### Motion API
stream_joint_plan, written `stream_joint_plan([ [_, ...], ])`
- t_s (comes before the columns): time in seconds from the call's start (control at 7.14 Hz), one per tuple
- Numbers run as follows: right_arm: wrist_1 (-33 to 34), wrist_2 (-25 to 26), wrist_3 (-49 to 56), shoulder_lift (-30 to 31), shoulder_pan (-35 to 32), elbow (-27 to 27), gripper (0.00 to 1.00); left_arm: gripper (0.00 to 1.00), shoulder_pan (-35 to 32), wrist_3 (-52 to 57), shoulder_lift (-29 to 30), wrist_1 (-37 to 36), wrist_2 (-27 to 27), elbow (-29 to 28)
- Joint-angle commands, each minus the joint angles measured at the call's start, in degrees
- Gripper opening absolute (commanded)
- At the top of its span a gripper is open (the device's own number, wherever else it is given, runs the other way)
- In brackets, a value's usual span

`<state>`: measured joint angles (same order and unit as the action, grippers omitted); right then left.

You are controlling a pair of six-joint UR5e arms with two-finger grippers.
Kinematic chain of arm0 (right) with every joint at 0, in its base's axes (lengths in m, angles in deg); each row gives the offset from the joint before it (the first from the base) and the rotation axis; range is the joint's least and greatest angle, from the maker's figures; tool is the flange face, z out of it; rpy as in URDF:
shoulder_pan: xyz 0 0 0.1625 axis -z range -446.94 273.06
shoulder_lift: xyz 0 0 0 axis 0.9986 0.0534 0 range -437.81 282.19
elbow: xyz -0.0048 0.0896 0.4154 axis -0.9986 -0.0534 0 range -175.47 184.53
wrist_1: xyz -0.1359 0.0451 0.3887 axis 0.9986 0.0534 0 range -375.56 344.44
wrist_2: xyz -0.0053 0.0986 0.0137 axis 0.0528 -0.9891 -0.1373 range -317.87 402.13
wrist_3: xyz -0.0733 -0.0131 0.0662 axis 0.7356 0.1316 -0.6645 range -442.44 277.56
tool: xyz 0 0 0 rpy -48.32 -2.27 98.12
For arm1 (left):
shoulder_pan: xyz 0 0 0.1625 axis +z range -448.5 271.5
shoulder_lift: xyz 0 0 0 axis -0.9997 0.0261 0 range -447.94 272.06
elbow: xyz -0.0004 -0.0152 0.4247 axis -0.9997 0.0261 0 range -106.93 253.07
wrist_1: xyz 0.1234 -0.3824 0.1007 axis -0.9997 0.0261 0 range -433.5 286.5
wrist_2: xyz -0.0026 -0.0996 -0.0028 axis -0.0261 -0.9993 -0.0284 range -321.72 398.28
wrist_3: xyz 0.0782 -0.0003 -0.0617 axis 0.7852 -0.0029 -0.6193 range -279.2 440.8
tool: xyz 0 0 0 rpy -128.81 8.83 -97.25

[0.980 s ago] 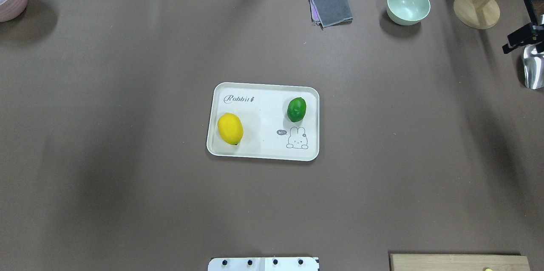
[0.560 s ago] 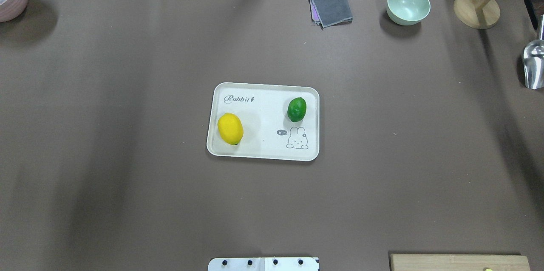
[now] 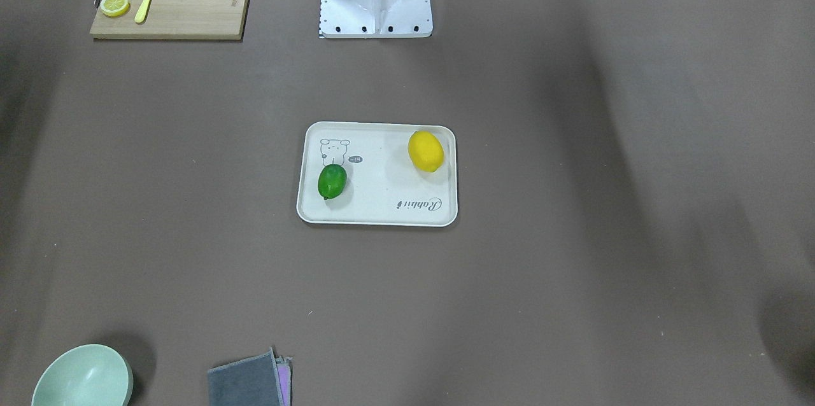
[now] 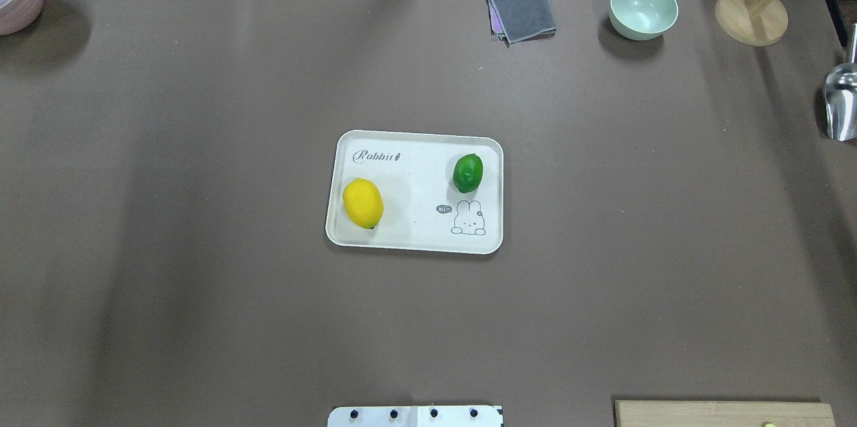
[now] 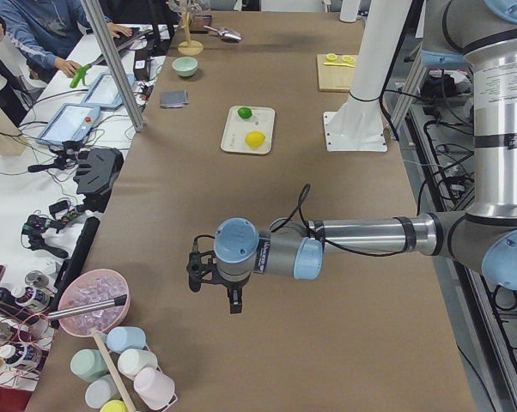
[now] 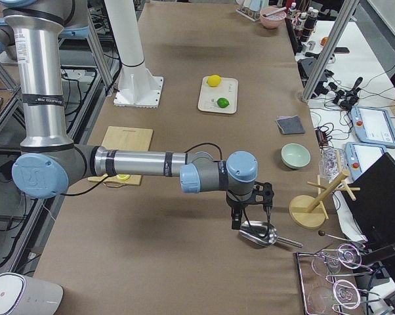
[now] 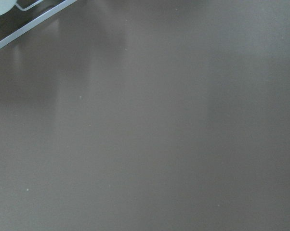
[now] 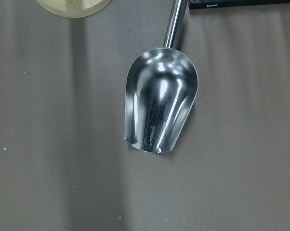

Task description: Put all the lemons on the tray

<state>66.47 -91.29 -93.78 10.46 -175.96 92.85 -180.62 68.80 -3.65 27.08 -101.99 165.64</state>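
We see the tray, script "Rabbit", mid-table. Left gripper and right gripper hang well away from it; their jaws are open. Yellow lemon and green lemon lie on the tray, apart.

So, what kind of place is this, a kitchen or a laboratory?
Most likely a robotics laboratory, not a kitchen: the left arm hangs over a brown covered table, control tablets lie on the side bench, and a person is at it.
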Motion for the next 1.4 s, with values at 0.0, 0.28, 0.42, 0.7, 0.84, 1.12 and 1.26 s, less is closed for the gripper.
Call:
stream_joint_plan([
  [0.0,1.5,0.2,0.1,1.1,-0.5,1.8,1.00,0.98,0.5,0.6,3.4,-1.2,0.1,-2.1],
  [0.28,6.6,1.2,0.0,2.1,-0.1,6.0,0.99,0.98,0.4,0.7,4.1,-1.8,0.3,-4.5],
  [0.42,7.9,1.2,0.1,2.1,-0.1,6.8,0.99,0.98,0.1,0.7,4.1,-1.9,0.0,-5.0],
  [0.7,8.0,1.2,0.0,3.1,-0.1,7.9,0.99,0.98,-0.2,0.7,4.1,-2.2,-0.1,-4.8],
  [0.84,8.1,1.2,0.0,3.5,-0.2,8.4,0.99,0.98,-0.9,1.3,4.0,-2.3,-0.1,-5.0],
  [1.12,8.1,1.2,0.0,6.2,-0.1,11.3,0.99,0.98,-1.8,5.7,4.1,-7.3,-0.1,-4.7],
  [1.26,8.1,1.2,0.0,6.4,-0.1,11.2,0.99,0.98,-1.9,5.7,4.1,-7.4,-0.1,-4.7],
])
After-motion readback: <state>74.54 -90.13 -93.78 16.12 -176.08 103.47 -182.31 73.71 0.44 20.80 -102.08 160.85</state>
